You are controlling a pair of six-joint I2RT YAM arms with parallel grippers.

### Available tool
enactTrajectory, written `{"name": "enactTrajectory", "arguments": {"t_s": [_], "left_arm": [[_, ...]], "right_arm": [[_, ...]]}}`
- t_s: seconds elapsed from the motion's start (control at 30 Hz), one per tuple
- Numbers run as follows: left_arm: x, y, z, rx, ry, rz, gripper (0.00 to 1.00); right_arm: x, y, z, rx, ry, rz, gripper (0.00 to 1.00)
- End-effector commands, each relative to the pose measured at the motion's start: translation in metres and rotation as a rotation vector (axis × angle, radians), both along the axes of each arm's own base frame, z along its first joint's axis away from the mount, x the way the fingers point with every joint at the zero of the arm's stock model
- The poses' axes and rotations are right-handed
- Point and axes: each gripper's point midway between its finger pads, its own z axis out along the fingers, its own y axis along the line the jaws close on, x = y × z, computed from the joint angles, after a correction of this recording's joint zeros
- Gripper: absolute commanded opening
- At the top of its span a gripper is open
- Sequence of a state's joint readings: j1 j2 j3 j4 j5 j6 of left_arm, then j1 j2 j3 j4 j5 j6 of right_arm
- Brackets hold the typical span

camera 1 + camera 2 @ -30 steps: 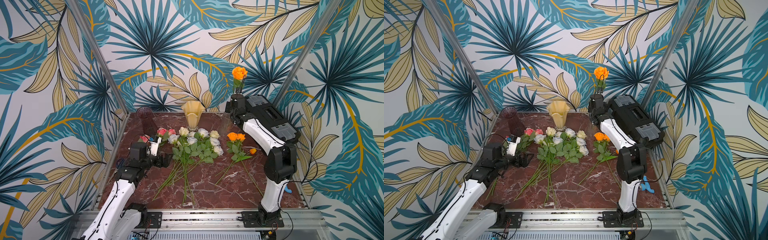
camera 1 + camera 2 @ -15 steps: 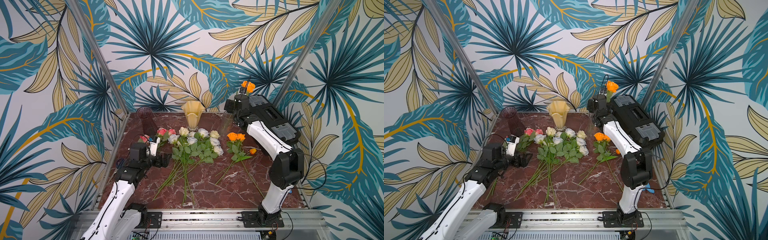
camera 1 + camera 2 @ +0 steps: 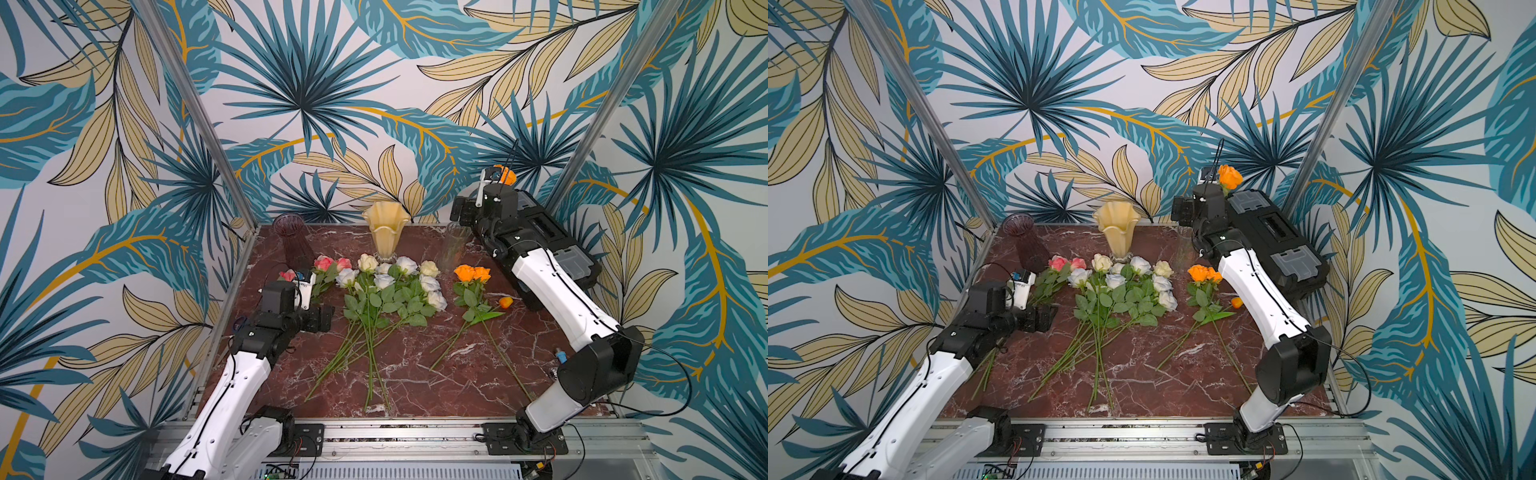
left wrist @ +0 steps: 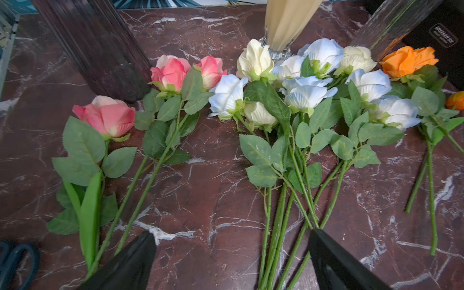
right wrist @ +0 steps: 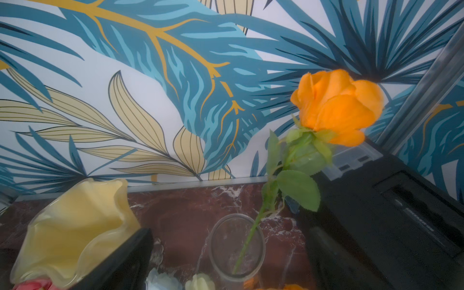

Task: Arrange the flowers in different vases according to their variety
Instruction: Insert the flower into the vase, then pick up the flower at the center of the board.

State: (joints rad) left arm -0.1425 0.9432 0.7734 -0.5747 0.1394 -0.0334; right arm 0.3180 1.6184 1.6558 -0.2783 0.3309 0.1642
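Right gripper (image 3: 461,210) stands wide open, gripping nothing. Orange rose (image 5: 336,108) sits stem-down in the clear vase (image 5: 211,246) (head leaning toward the black toolbox (image 5: 389,213)). Advise lifting away straight, avoiding the leaves (image 5: 298,188).

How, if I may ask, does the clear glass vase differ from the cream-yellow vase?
The clear glass vase is a see-through cylinder; the cream-yellow vase is milky with a ruffled rim. The clear one holds an orange rose; the cream one looks empty. Both stand upright.
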Motion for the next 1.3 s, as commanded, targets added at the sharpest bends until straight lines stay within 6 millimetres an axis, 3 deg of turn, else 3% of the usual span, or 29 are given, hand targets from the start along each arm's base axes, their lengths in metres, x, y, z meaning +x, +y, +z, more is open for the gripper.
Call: {"name": "enactTrajectory", "arguments": {"t_s": [0.0,0.17,0.3,0.5,0.67,1.03,1.27], "left_arm": [[0.007,0.015,0.005,0.117,0.045,0.013,1.00],[0.024,0.034,0.001,0.220,0.117,0.067,1.00],[0.034,0.037,-0.004,0.242,0.202,0.086,1.00],[0.035,0.040,-0.030,0.273,0.406,0.092,0.96],[0.033,0.041,-0.052,0.291,0.500,0.098,0.83],[0.051,0.065,-0.080,0.441,0.547,0.157,0.78],[0.060,0.068,-0.104,0.478,0.587,0.143,0.67]], "right_arm": [[-0.024,0.014,-0.008,0.020,0.080,0.099,0.99],[-0.057,0.030,-0.012,0.084,0.151,0.202,1.00],[-0.080,0.035,-0.016,0.145,0.196,0.238,1.00],[-0.105,0.036,-0.023,0.227,0.225,0.250,1.00],[-0.113,0.038,-0.031,0.261,0.250,0.258,0.99],[-0.121,0.042,-0.035,0.306,0.257,0.270,1.00],[-0.122,0.041,-0.032,0.324,0.239,0.267,1.00]]}}
